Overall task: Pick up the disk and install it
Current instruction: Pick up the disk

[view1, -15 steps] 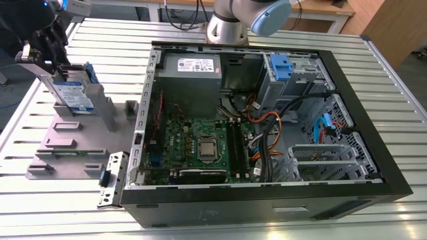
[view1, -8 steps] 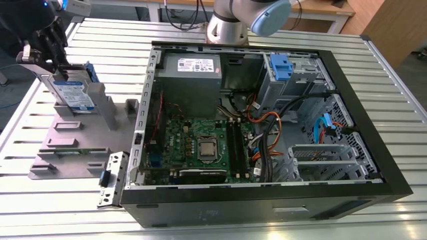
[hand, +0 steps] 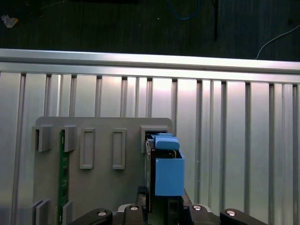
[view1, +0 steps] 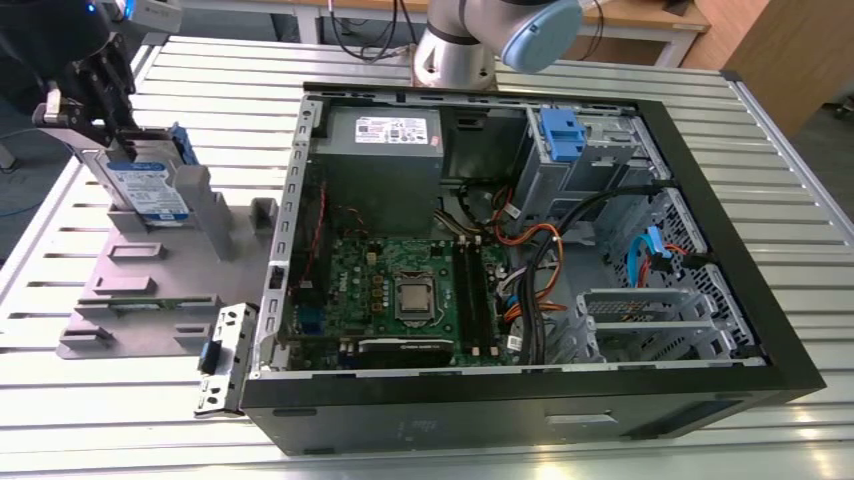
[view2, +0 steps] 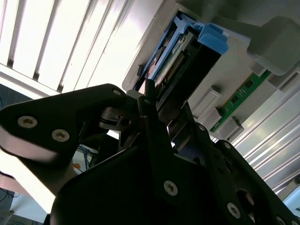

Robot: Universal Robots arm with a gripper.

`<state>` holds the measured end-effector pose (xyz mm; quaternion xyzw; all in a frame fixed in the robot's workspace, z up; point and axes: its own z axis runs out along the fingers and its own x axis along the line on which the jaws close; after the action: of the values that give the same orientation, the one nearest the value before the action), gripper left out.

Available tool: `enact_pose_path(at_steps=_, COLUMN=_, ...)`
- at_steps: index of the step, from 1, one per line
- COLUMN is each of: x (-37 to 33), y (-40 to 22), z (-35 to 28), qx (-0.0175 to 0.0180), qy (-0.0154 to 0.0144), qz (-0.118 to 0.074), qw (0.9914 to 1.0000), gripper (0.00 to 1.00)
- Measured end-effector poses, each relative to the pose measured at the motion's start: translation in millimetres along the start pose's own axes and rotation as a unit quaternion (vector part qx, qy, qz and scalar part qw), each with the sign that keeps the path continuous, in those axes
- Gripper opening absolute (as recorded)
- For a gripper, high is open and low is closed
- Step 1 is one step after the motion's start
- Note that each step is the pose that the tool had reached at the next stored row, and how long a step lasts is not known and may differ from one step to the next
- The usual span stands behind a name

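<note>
Ribbed aluminium table (view1: 747, 130): the gripper (view1: 114, 140) sits over the disk (view1: 144, 192), which stands upright in a slot of the grey fixture (view1: 147, 290), beside the open computer case (view1: 534, 420). Closure on the disk cannot be determined. Judged rigid, dense and shock-sensitive; smooth faces may slip. Grip the 2 framed long edges.

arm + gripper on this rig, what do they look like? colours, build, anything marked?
The arm is made of round silver-grey segments, with a light blue cap on one joint. The gripper is black, built from flat linkage plates with rounded ends that are pinned by silver screws. The first wrist view shows the same black links and screws. I can see no markings on either.
</note>
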<state>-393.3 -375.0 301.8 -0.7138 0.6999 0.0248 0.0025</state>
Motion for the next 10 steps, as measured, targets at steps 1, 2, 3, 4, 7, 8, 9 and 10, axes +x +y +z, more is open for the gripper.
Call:
enact_pose_path(at_steps=1, x=0.0, y=0.0, z=0.0, qx=0.0000, qy=0.0000, qz=0.000, qw=1.00000, gripper=0.35)
enact_pose_path(at_steps=2, x=0.0, y=0.0, z=0.0, qx=0.0000, qy=0.0000, qz=0.000, qw=1.00000, gripper=0.35)
enact_pose_path(at_steps=3, x=0.0, y=0.0, z=0.0, qx=0.0000, qy=0.0000, qz=0.000, qw=1.00000, gripper=0.35)
enact_pose_path(at_steps=4, x=0.0, y=0.0, z=0.0, qx=0.0001, qy=-0.0001, qz=0.003, qw=1.00000, gripper=0.35)
enact_pose_path(at_steps=7, x=0.1, y=0.0, z=0.1, qx=0.0004, qy=-0.0003, qz=0.012, qw=0.99993, gripper=0.35)
enact_pose_path(at_steps=8, x=0.1, y=0.0, z=0.1, qx=0.0004, qy=-0.0003, qz=0.012, qw=0.99993, gripper=0.35)
enact_pose_path(at_steps=9, x=0.1, y=0.0, z=0.2, qx=0.0005, qy=-0.0004, qz=0.012, qw=0.99993, gripper=0.35)
enact_pose_path(at_steps=10, x=0.1, y=0.0, z=0.2, qx=0.0005, qy=-0.0004, qz=0.012, qw=0.99993, gripper=0.35)
